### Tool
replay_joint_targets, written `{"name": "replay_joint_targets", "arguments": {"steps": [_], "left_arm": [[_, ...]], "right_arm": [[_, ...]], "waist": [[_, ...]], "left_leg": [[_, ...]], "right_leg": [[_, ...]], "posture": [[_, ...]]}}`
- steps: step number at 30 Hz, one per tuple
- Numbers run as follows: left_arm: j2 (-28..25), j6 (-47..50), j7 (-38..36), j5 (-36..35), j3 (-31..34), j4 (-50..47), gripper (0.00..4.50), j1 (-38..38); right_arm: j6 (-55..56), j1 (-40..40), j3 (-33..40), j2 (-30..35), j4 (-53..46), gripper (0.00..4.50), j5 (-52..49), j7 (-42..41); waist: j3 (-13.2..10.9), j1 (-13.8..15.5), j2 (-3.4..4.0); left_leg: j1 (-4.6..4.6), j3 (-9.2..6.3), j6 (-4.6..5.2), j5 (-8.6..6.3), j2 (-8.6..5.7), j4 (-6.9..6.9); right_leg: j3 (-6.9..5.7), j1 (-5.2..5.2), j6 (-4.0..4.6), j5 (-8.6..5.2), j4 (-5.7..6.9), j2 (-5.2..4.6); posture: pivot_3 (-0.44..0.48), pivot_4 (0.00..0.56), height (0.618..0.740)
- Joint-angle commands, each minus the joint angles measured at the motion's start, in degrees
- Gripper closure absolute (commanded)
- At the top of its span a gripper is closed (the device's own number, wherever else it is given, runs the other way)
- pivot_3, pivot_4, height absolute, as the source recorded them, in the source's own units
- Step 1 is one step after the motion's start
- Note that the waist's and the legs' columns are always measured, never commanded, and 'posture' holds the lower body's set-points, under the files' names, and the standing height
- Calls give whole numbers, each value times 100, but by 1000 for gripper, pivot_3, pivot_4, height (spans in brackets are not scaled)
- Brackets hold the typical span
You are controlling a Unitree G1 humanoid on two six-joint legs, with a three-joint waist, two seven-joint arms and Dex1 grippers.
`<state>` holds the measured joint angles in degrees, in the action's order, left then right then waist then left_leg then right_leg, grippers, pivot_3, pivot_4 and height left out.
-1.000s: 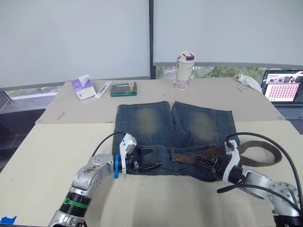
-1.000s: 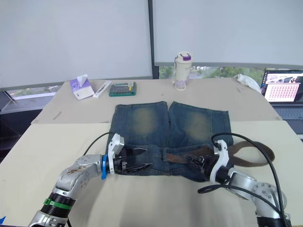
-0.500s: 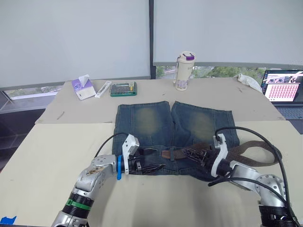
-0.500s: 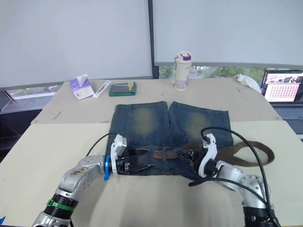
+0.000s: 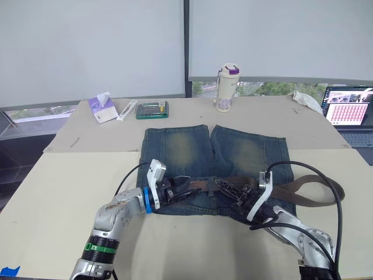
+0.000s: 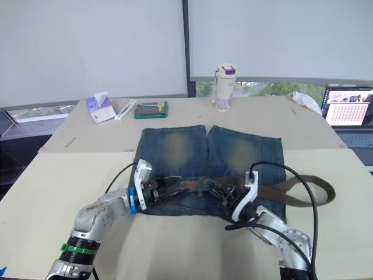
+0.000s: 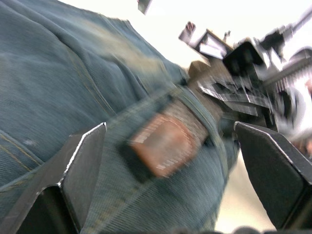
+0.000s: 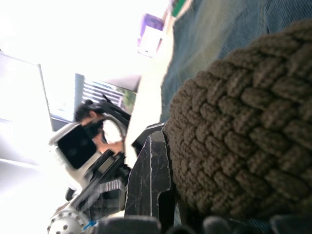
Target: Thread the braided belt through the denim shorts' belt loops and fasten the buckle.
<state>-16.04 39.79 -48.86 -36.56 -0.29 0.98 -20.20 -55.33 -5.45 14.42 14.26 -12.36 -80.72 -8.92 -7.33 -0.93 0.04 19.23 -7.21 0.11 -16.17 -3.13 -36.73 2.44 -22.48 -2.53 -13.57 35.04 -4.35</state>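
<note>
One dark-brown braided belt (image 5: 303, 192) crosses faded denim shorts (image 5: 180, 149).

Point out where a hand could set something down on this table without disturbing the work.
Free: bare table beside the denim shorts on the robot's left, below the tissue box. Crowded: the waistband, where both grippers and the braided belt meet.

Faded blue denim shorts (image 5: 215, 157) flat on beige worktop (image 5: 52, 192); dark brown braided belt (image 5: 303, 189) along waistband, trailing right; lidded tumbler (image 5: 226, 87) behind.
</note>
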Motion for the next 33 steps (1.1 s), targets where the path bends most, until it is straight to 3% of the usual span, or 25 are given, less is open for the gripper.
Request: {"name": "replay_joint_targets", "arguments": {"steps": [1,6,7,19,20,22,27,28,33], "left_arm": [[130,475,159,-354,155,80,33,-184],[185,790,-6,-472,-10,-53,33,-202],[203,839,-22,-512,-9,-88,571,-208],[148,892,19,-618,97,-224,4438,-121],[111,856,26,-577,108,-221,4500,-104],[26,785,54,-487,133,-202,4500,-81],[-320,645,-59,-414,233,-280,4500,62],[-418,595,-101,-365,230,-288,4500,98],[-735,366,-187,-228,241,-237,4500,203]], "right_arm": [[139,-19,30,-14,-326,4500,-157,-209],[201,-37,-25,-12,-333,4500,-1,-215],[217,-41,-29,-11,-330,4500,45,-215],[410,27,25,75,-386,4500,347,-341],[375,78,47,176,-461,3689,340,-436],[239,243,73,555,-706,3075,359,-803],[172,876,510,2255,-1192,1387,804,-2172],[225,984,707,2578,-1115,1030,898,-2450],[530,1249,1129,3471,-695,1030,1753,-3057]], "waist": [[0,-7,0],[0,-8,0],[0,-6,0],[0,2,0],[0,2,0],[0,16,1],[-4,19,-5],[-6,18,-8],[-19,11,-30]], "left_leg": [[0,0,0,0,0,0],[0,0,-1,0,-2,0],[0,0,-1,0,-2,0],[2,0,-2,1,-2,0],[2,0,-2,1,-2,0],[3,1,-2,1,-3,0],[4,5,-1,1,-8,-3],[4,7,-1,1,-9,-3],[4,23,-1,0,-2,-1]], "right_leg": [[0,-1,0,0,0,0],[0,-1,1,0,0,1],[0,-1,1,0,0,1],[1,-3,1,1,-1,-2],[1,-3,1,1,-1,-2],[2,-3,1,1,-2,-4],[0,3,-5,-3,-8,-6],[0,6,-40,-24,-9,-5],[-1,14,-49,-31,-7,-1]], "posture": [[0,150,740],[0,150,740],[0,150,740],[0,150,740],[0,150,740],[0,150,740],[0,150,740],[0,150,740],[0,150,740]]}}
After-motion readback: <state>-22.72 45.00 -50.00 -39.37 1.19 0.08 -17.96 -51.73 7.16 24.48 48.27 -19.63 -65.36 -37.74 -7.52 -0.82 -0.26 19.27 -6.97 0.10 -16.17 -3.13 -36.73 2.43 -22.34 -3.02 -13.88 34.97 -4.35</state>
